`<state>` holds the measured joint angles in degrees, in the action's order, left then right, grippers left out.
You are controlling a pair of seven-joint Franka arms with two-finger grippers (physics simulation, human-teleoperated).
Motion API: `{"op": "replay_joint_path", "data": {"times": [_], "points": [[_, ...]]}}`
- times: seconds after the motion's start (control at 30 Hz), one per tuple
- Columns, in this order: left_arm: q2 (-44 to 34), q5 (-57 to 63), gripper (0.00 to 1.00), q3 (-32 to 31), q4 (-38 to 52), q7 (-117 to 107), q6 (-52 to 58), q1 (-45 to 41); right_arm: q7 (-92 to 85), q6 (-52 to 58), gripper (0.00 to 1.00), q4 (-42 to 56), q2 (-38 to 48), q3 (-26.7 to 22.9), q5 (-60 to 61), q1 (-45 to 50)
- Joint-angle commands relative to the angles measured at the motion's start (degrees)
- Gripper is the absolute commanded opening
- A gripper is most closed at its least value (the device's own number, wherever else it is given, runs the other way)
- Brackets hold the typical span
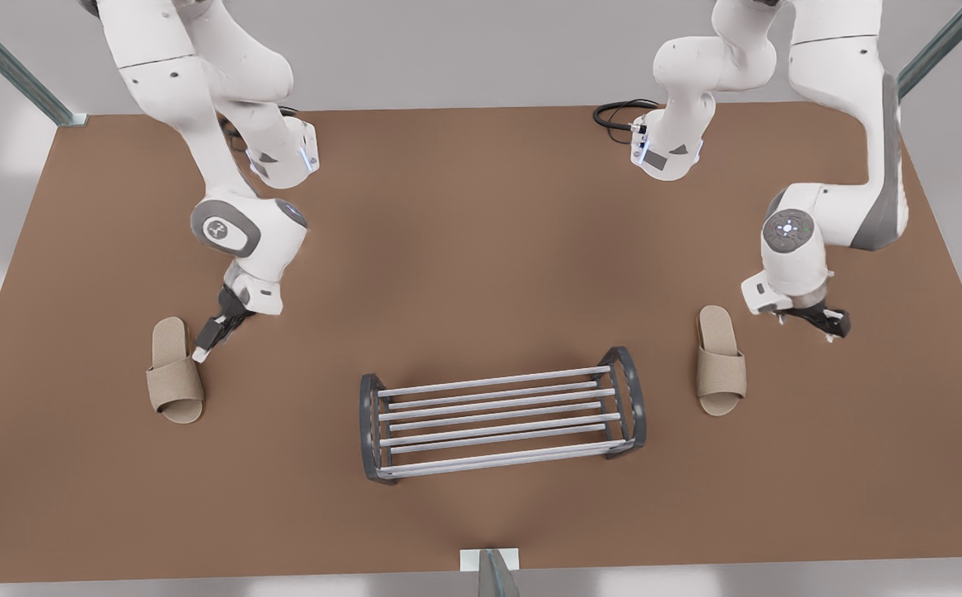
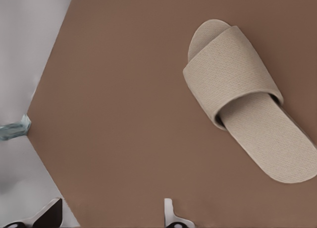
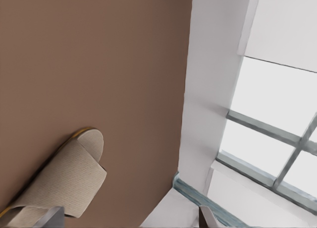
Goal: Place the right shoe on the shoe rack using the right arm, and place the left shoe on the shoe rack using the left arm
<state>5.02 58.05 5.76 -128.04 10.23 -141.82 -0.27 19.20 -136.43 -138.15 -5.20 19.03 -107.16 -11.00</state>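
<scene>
Both gaped wide, empty: left end effector just beside a beige woven slipper (image 1: 174,373); right end effector between the second beige slipper (image 1: 721,365) and the brown worktop (image 1: 481,249) edge.

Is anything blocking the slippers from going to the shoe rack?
Nothing visible. Bare table separates the shoe rack from the right slipper, beside the right gripper, and the left slipper, beside the left gripper. Both jaws are open.

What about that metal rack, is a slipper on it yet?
No, the shoe rack is bare; the right shoe and the left shoe lie on the table either side of it.
</scene>
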Motion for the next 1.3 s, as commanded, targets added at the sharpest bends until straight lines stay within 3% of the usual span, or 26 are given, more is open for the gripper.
{"op": "replay_joint_path", "data": {"times": [0.0,0.03,0.1,0.17,0.23,0.33,0.4,0.47,0.63,0.73,1.07,1.17,1.27], "points": [[1.2,43.9,1.00,0.6,-0.9,-46.4,-25.6,-0.8,72.6,-10.9,1.00,-3.7,-0.9,0.0,-46.4,-5.2],[2.1,53.4,1.00,0.5,-1.0,-64.3,-25.7,-0.9,79.4,-11.0,1.00,-4.1,-1.7,-0.4,-60.0,-8.1],[1.5,55.0,1.00,0.3,-3.6,-75.5,-25.7,-1.9,80.2,-17.7,1.00,-6.1,-0.9,-0.4,-66.5,-10.1],[1.7,55.0,1.00,0.2,-6.3,-91.3,-25.6,-5.4,79.5,-17.8,1.00,-7.7,-0.2,-0.4,-78.2,-12.2],[2.2,55.1,1.00,0.3,-8.9,-104.1,-26.9,-6.0,68.4,-17.7,1.00,-10.1,0.0,-0.4,-83.6,-14.0],[2.6,55.9,1.00,0.5,-10.9,-108.1,-26.8,-6.0,62.6,-17.2,1.00,-9.5,-0.2,-2.2,-92.2,-15.5],[4.1,64.1,1.00,2.8,-10.8,-111.7,-26.8,-5.9,55.3,-17.1,1.00,-8.8,-1.0,-2.9,-92.7,-17.5],[4.2,71.6,1.00,3.5,-10.5,-111.7,-25.8,-5.9,55.0,-16.8,1.00,-8.0,-1.5,-4.3,-101.7,-19.0],[7.5,90.2,1.00,3.4,-7.3,-111.6,-16.8,-5.8,52.1,-15.4,1.00,-7.8,-3.2,-7.7,-111.5,-20.0],[9.3,92.0,1.00,3.4,-7.1,-111.7,-14.6,-5.7,49.5,-14.3,1.00,-4.9,-7.9,-8.9,-112.6,-20.0],[15.0,96.7,1.00,2.8,-1.4,-111.7,-13.9,-5.9,38.7,-11.4,1.00,0.9,-11.5,-9.2,-112.8,-17.8],[17.1,101.0,1.00,2.6,1.0,-111.6,-14.2,-6.1,39.0,-9.9,1.00,0.7,-10.9,-9.2,-100.6,-16.6],[18.7,103.7,1.00,2.5,2.5,-111.3,-14.4,-6.1,38.8,-9.8,1.00,0.2,-10.7,-9.3,-97.7,-13.5]]}}
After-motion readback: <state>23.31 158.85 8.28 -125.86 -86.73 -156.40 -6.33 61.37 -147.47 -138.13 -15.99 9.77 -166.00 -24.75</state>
